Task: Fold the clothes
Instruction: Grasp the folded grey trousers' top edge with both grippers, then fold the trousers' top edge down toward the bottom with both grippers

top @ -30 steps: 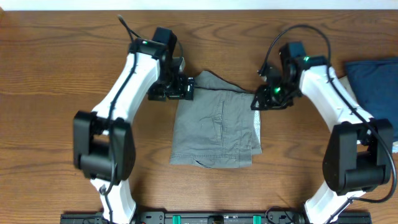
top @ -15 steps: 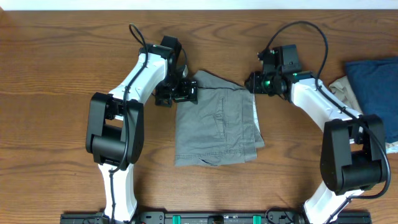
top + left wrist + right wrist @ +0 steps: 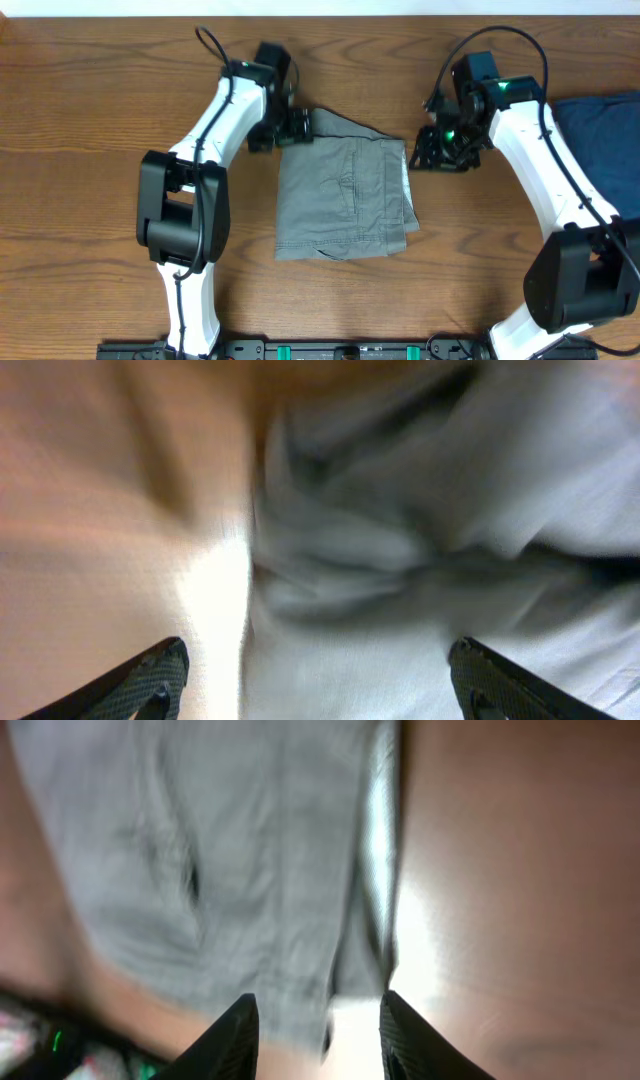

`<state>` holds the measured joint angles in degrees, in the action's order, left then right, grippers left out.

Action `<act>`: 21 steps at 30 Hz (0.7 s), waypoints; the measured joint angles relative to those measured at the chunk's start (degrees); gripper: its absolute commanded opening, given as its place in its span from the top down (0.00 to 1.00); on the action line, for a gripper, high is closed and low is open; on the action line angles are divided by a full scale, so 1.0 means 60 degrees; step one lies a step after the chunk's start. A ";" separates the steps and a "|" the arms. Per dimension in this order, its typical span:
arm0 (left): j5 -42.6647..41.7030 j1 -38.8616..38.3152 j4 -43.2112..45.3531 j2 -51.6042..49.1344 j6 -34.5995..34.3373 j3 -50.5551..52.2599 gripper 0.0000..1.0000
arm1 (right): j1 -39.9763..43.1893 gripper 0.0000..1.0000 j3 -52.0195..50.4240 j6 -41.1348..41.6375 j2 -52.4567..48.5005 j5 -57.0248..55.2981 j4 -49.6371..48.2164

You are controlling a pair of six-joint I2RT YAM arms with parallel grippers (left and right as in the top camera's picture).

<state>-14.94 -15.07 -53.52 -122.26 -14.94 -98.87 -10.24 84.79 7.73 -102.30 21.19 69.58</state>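
Left wrist: grey shorts (image 3: 400, 560) smeared, left end effector (image 3: 318, 685) tips cropped.

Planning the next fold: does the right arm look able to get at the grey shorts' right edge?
Probably yes: the right gripper sits open just beside the grey shorts, with nothing between them.
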 measured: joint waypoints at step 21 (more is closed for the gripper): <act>0.0310 0.0084 0.0725 -0.0197 0.0532 0.0291 0.15 | -0.3734 0.62 -0.4291 0.0022 0.0044 0.1392 -0.2761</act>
<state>-13.08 -14.57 -49.17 -123.44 -11.75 -97.12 -32.64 59.05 7.86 -102.04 29.54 53.01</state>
